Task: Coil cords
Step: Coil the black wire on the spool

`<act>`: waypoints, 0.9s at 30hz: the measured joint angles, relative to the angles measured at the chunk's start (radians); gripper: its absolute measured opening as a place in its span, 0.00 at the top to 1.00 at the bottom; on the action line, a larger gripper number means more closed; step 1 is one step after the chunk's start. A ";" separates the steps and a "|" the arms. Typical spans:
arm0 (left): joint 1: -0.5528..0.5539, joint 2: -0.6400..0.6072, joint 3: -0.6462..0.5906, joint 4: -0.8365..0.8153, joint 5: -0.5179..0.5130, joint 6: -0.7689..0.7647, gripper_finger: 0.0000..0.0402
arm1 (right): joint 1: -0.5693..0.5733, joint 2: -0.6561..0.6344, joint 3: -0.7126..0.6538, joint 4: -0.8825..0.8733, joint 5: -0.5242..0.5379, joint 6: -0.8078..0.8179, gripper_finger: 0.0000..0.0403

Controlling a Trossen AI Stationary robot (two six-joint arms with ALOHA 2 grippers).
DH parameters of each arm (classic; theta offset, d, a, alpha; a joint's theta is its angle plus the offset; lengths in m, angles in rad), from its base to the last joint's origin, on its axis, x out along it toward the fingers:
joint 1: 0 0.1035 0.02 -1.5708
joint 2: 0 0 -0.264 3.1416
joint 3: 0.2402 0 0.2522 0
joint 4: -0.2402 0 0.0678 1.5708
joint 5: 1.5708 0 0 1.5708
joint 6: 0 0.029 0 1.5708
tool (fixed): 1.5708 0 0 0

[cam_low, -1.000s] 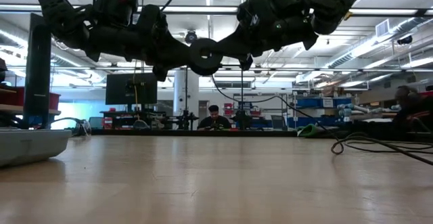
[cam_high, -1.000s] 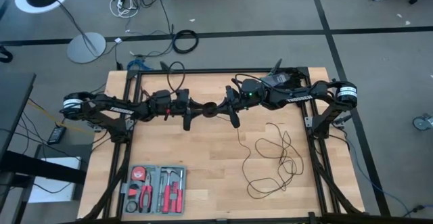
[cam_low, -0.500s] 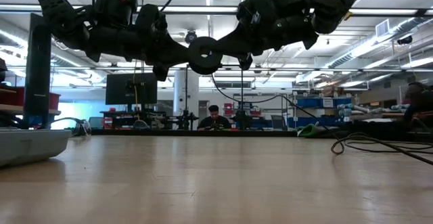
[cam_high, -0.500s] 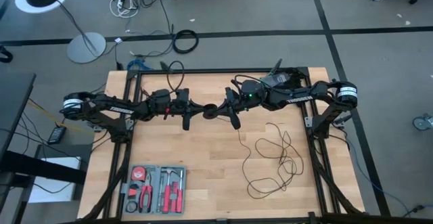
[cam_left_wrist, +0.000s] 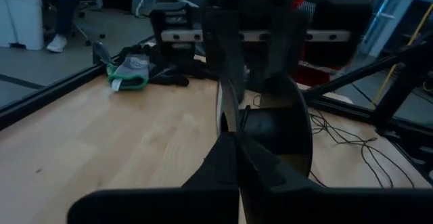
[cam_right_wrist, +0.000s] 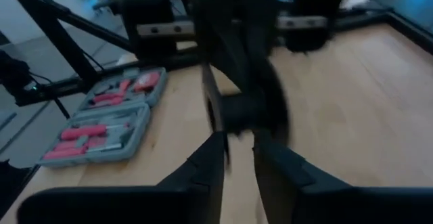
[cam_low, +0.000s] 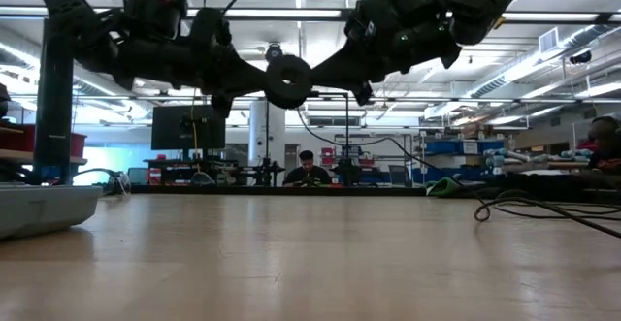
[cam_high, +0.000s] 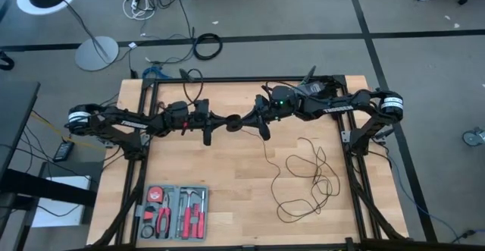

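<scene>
Both sets of jaws meet in mid-air above the middle of the pale wooden desk (cam_high: 227, 175), with the small round black disc-shaped puck (cam_low: 288, 80) between them; the left gripper (cam_high: 225, 123) has its jaws pressed together on the puck's rim, as the left wrist view shows the disc (cam_left_wrist: 267, 132) standing edge-on just past its own dark fingers; the right gripper (cam_high: 248, 120) has its jaws a little apart around the far side of the same puck (cam_right_wrist: 247, 109), and whether they touch it I cannot tell, so this looks like a hand-over of the puck to the left arm; to do it well, the right jaws should clear the disc fully before that arm draws away, the left should keep a firm pinch, and neither should tug sideways, since the long thin black wire (cam_high: 303, 177) hangs down from the puck below the right jaws and trails to loose loops lying on the desk below and out to the side of the right jaws, well apart from the left ones; a snatch could drag those loops into a knot; coiling proper seems hardly begun; counted: one cord with one puck, two grippers, one grey plastic tool case with red-handled tools (cam_high: 173, 211) on the desk's near edge, well below the left jaws.
</scene>
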 joint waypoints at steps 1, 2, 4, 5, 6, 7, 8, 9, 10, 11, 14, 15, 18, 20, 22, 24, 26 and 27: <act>0.000 -0.004 -0.016 0.025 -0.003 -0.003 1.00 | -0.005 -0.016 0.000 -0.029 0.007 -0.004 0.79; -0.001 -0.010 -0.035 0.058 -0.004 -0.005 1.00 | -0.009 -0.033 0.000 -0.061 0.011 -0.010 0.79; -0.002 -0.031 -0.081 0.121 -0.005 -0.022 1.00 | -0.016 -0.065 0.000 -0.121 0.014 -0.018 0.78; -0.002 -0.035 -0.100 0.161 -0.009 -0.032 1.00 | -0.017 -0.081 0.000 -0.154 0.018 -0.022 0.78; -0.001 -0.037 -0.120 0.194 -0.019 -0.042 1.00 | -0.019 -0.097 0.000 -0.187 0.021 -0.025 0.78; -0.001 -0.037 -0.145 0.221 -0.030 -0.058 1.00 | -0.019 -0.111 0.000 -0.218 0.031 -0.026 0.78; 0.000 -0.036 -0.171 0.245 -0.034 -0.073 1.00 | -0.018 -0.124 0.000 -0.254 0.042 -0.028 0.78; -0.001 -0.035 -0.192 0.270 -0.041 -0.089 1.00 | -0.015 -0.135 0.000 -0.293 0.057 -0.034 0.79; -0.001 -0.036 -0.210 0.296 -0.052 -0.110 1.00 | -0.009 -0.144 -0.002 -0.328 0.076 -0.042 0.79; -0.001 -0.036 -0.227 0.317 -0.062 -0.123 1.00 | -0.003 -0.151 -0.013 -0.338 0.098 -0.048 0.79; -0.001 -0.035 -0.281 0.368 -0.099 -0.171 1.00 | 0.023 -0.165 -0.082 -0.297 0.130 -0.051 0.80; -0.001 -0.035 -0.294 0.398 -0.109 -0.187 1.00 | 0.032 -0.166 -0.112 -0.253 0.133 -0.040 0.80; -0.001 -0.036 -0.330 0.443 -0.129 -0.206 1.00 | 0.052 -0.158 -0.224 -0.035 0.145 0.034 0.81; -0.001 -0.035 -0.345 0.449 -0.140 -0.208 1.00 | 0.072 -0.132 -0.299 0.143 0.196 0.108 0.81; 0.000 -0.035 -0.350 0.447 -0.151 -0.206 1.00 | 0.097 -0.092 -0.358 0.289 0.231 0.191 0.81; 0.000 -0.035 -0.351 0.427 -0.154 -0.186 1.00 | 0.120 -0.040 -0.389 0.403 0.236 0.262 0.81; 0.000 -0.035 -0.351 0.431 -0.154 -0.178 1.00 | 0.148 0.011 -0.398 0.459 0.236 0.313 0.81; 0.000 -0.035 -0.351 0.432 -0.155 -0.168 1.00 | 0.160 0.039 -0.395 0.479 0.237 0.329 0.81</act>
